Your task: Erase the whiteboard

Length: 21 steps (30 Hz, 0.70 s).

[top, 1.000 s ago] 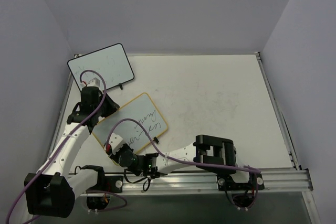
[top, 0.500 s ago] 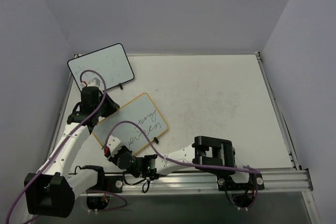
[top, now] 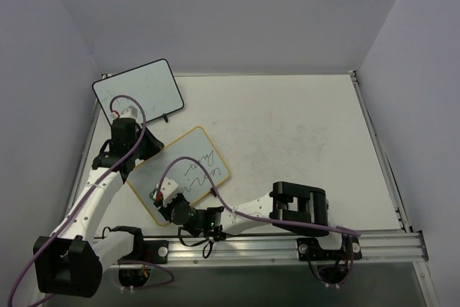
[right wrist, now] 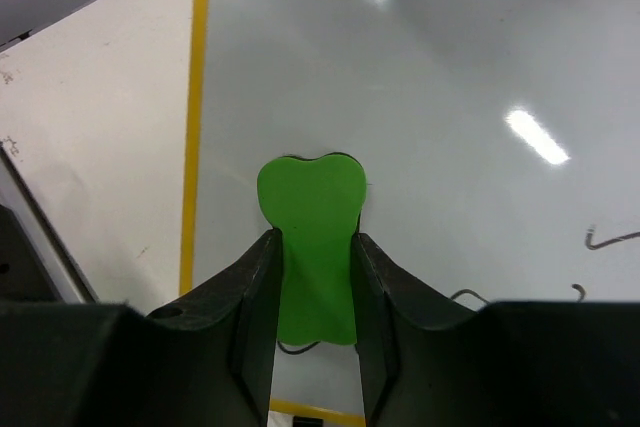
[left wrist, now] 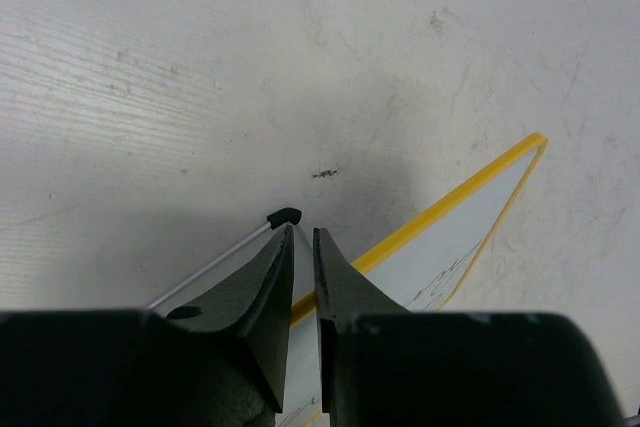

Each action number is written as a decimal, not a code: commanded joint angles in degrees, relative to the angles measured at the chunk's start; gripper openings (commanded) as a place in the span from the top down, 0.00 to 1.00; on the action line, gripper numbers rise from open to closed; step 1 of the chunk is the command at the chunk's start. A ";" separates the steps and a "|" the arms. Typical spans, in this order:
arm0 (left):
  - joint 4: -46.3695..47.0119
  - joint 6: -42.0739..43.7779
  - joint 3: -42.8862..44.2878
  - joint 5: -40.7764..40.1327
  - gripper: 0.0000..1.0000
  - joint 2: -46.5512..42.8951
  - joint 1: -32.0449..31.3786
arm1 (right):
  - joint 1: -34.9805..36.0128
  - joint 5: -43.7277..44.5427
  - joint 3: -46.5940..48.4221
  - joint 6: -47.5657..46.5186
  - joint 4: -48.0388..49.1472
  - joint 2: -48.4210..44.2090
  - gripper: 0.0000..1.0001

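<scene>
On the left side of the top view, left gripper [left wrist: 303, 234] with fingers pressed together, tip right at the upper left edge of the whiteboard [top: 188, 167], likely holding it up. Just right of that, the whiteboard itself, tilted, upper edge off the table [top: 302, 134], lower left of middle, turned at a slant, black writing on its right half. At its lower left corner, right gripper [right wrist: 314, 237] pinching a green eraser [right wrist: 308, 187], pad over the clean part. Wiping step in hand, maybe half done. Next: slide the eraser right, over the writing, flat and gentle, no shoving the board.
</scene>
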 commanded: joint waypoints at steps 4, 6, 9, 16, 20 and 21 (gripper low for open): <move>0.12 0.74 0.55 1.20 0.78 0.31 -0.51 | -6.00 6.11 -5.19 2.63 -5.09 -2.32 1.00; 0.20 0.74 0.56 1.37 0.78 0.31 -0.51 | -6.97 6.64 -5.89 3.33 -5.44 -2.67 1.00; 0.20 0.74 0.56 1.37 0.78 0.49 -0.51 | -8.73 7.52 -7.47 4.39 -5.62 -3.46 1.00; 0.38 0.65 0.38 1.38 0.78 0.58 -0.51 | -11.63 10.16 -9.59 6.58 -6.76 -4.96 1.00; 0.38 0.65 0.38 1.64 0.78 0.67 -0.60 | -12.24 10.25 -9.59 7.03 -7.03 -4.61 1.00; 0.38 0.74 0.47 1.55 0.78 0.58 -0.60 | -12.16 9.90 -9.59 7.03 -6.77 -4.52 1.00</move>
